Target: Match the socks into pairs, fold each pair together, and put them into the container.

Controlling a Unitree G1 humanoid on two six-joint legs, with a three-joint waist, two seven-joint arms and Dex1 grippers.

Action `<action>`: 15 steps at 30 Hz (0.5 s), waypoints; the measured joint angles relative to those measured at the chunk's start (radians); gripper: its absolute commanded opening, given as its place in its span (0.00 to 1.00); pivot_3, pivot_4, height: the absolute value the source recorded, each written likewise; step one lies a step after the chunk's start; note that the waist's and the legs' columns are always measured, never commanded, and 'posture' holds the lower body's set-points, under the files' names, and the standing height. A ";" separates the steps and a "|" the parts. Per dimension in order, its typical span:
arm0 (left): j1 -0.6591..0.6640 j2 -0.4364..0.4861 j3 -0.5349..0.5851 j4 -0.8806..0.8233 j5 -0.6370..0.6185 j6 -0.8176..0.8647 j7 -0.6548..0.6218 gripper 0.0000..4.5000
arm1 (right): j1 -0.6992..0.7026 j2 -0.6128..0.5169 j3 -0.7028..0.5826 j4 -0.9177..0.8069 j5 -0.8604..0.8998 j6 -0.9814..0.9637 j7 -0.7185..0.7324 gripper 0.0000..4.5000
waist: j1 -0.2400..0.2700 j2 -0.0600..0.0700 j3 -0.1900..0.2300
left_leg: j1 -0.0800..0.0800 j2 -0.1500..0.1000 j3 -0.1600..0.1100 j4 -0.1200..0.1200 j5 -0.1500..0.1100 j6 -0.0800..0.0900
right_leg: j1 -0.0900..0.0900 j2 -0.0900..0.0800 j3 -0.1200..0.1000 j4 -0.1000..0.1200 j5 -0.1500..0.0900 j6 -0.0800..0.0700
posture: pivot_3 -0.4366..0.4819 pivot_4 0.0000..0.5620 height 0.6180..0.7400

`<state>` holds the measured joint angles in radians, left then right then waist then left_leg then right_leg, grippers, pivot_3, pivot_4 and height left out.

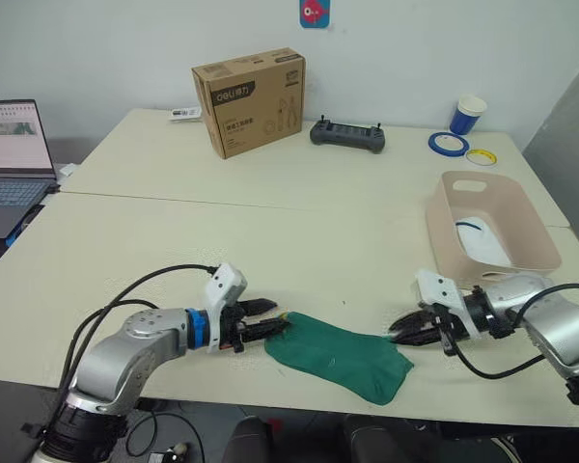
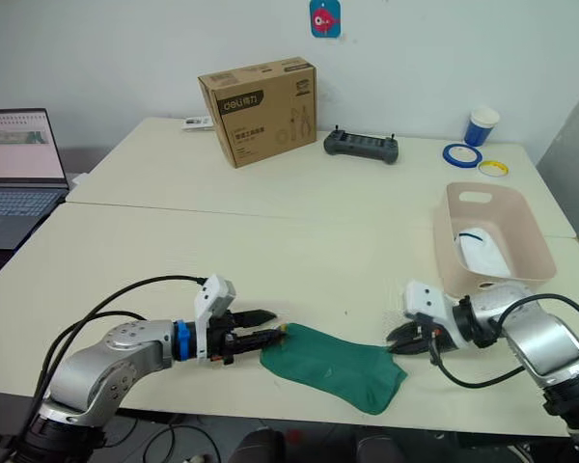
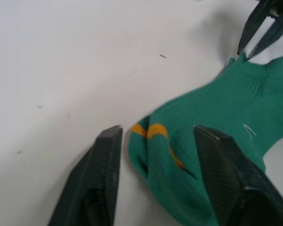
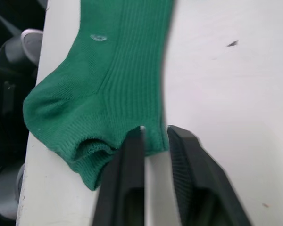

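Green socks lay stacked at the table's near edge, long axis running left to right, yellow-marked toe toward the left gripper, cuff end toward the right gripper. How many socks lay in the stack could not be told. The left gripper's fingers were spread, straddling the toe without pinching it. The right gripper's fingers stood slightly apart, tips touching the sock's edge. Farther right sat the pink container, a white sock inside, partly hidden by its wall.
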<state>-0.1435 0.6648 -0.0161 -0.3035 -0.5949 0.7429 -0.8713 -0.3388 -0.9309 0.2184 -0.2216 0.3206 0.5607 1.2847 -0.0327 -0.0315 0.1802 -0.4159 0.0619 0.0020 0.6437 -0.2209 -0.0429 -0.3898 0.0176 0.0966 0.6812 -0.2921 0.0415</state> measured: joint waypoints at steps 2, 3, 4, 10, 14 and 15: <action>0.000 0.026 0.049 0.000 -0.020 0.001 -0.017 0.57 | -0.006 -0.013 -0.054 -0.003 0.033 0.025 -0.001 0.22 | 0.000 0.000 0.000 | 0.000 0.000 0.000 0.000 0.000 0.000 | 0.000 0.000 0.000 0.000 0.000 0.000 | 0.48 0.27 1.00; 0.000 0.049 0.068 0.001 -0.027 -0.002 -0.034 0.57 | -0.008 -0.015 -0.085 -0.016 0.059 0.044 -0.002 0.22 | 0.000 0.000 0.000 | 0.000 0.000 0.000 0.000 0.000 0.000 | 0.000 0.000 0.000 0.000 0.000 0.000 | 0.48 0.27 1.00; -0.001 0.067 0.082 0.000 -0.030 -0.008 -0.047 0.57 | -0.011 -0.015 -0.107 -0.037 0.079 0.059 -0.005 0.22 | 0.000 0.000 0.000 | 0.000 0.000 0.000 0.000 0.000 0.000 | 0.000 0.000 0.000 0.000 0.000 0.000 | 0.48 0.27 1.00; -0.035 0.075 0.044 -0.001 0.016 -0.127 -0.122 0.44 | 0.012 0.056 -0.120 -0.182 0.153 0.092 -0.067 0.08 | 0.000 0.000 0.000 | 0.000 -0.001 0.000 -0.001 0.000 0.000 | 0.000 0.000 0.000 -0.001 0.000 0.000 | 0.48 0.27 1.00; -0.072 0.035 -0.109 0.000 0.128 -0.270 -0.174 0.15 | 0.077 0.117 -0.001 -0.216 0.078 -0.005 -0.098 0.00 | 0.004 0.000 0.000 | -0.001 -0.001 0.000 0.000 0.000 0.000 | 0.000 0.000 0.000 -0.001 0.000 0.000 | 0.48 0.27 1.00; -0.073 0.032 -0.143 0.002 0.152 -0.298 -0.188 0.07 | 0.095 0.116 0.029 -0.213 0.046 -0.033 -0.101 0.00 | 0.003 0.000 0.000 | -0.001 -0.001 0.001 0.000 0.000 0.000 | 0.000 0.000 0.001 -0.001 0.000 0.000 | 0.48 0.27 1.00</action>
<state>-0.2164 0.6965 -0.1588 -0.3012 -0.4427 0.4451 -1.0594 -0.2438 -0.8145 0.2477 -0.4344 0.3669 0.5278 1.1839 -0.0298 -0.0317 0.1800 -0.4168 0.0608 0.0030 0.6435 -0.2209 -0.0430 -0.3897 0.0172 0.0974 0.6801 -0.2923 0.0414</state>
